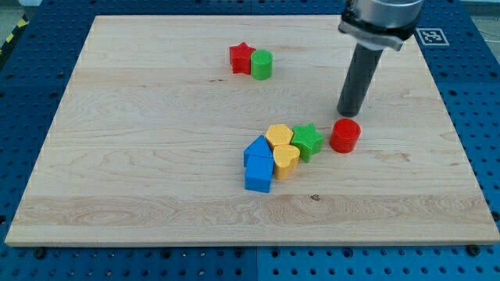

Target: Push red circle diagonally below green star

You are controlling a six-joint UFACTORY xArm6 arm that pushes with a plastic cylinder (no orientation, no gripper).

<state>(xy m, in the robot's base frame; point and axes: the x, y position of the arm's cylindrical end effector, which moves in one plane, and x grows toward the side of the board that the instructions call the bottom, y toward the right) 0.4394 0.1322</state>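
The red circle sits right of the board's middle. The green star lies just to its left with a small gap between them. My tip stands just beyond the red circle, low at its far side, close to touching it. The dark rod rises from there to the arm at the view's top right.
A yellow hexagon, a yellow heart and two blue blocks cluster left of the green star. A red star and a green circle sit together near the view's top. The wooden board lies on a blue perforated table.
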